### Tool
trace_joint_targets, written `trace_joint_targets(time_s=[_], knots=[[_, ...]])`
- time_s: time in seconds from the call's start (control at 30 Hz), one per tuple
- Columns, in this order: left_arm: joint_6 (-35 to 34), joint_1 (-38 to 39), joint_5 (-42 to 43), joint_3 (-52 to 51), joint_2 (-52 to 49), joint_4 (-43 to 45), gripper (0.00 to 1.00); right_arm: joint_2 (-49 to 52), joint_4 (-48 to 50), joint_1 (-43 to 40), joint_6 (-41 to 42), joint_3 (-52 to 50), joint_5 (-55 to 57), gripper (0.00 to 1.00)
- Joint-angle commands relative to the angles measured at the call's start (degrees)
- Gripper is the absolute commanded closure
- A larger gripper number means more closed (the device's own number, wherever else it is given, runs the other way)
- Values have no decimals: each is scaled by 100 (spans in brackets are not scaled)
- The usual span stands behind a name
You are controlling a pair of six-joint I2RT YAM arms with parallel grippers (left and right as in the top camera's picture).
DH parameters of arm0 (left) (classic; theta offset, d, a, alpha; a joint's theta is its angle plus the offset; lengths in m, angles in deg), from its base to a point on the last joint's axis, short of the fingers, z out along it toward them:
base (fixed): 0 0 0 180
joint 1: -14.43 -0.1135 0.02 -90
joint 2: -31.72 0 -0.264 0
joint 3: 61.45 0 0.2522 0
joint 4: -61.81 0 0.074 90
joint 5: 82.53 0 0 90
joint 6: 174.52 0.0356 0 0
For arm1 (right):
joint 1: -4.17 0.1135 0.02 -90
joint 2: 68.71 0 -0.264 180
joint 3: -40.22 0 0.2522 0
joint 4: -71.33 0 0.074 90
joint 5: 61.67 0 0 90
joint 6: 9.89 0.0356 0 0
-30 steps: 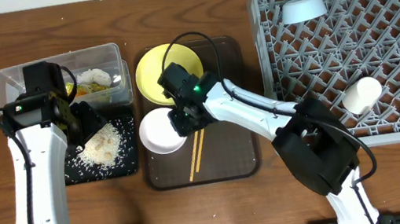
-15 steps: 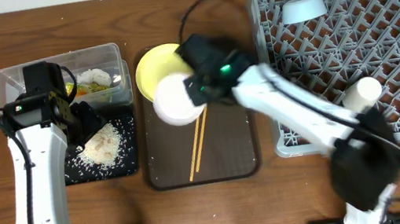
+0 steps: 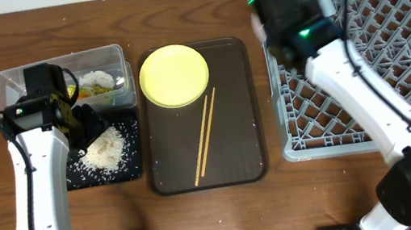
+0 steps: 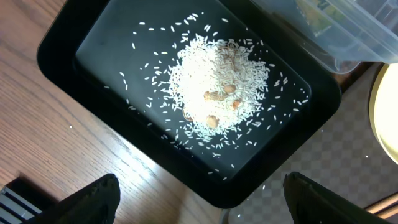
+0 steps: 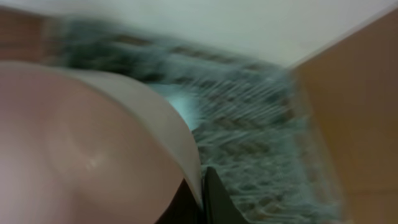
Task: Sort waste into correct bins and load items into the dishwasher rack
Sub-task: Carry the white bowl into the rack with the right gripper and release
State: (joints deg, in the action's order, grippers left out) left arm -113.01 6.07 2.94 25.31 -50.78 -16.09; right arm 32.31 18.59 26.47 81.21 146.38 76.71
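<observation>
Two claws | left gripper (image 4: 208, 204): spread above shallow black rectangular tray (image 4: 109, 59), centre-left | right gripper (image 5: 200, 200): clamped on round white bowl (image 5: 93, 143) above grey plastic lattice rack (image 3: 404, 77), upper right

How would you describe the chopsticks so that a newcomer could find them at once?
Start at the brown serving tray in the middle. Beside its round yellow plate lie the chopsticks: two thin pale wooden sticks on a slant, the only long, narrow things there.

- The right gripper (image 5: 200, 196) has swung off the brown serving tray (image 3: 236, 127) to above the dishwasher rack (image 3: 357, 144), with the white bowl (image 5: 93, 143) rim pinched in it.
- Well away from it, the yellow plate (image 3: 173, 75) and chopsticks (image 3: 204, 135) now lie uncovered.
</observation>
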Motion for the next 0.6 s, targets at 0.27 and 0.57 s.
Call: trace_joint_targets(time_s=[0.27,0.57], knots=[[26,-26,-81,-2,15,-11,13,111,317,-1244,-2570,55,1204,99],[26,-26,-44,-2,15,-11,13,634,168,-1528,-2629,55,1296,99]])
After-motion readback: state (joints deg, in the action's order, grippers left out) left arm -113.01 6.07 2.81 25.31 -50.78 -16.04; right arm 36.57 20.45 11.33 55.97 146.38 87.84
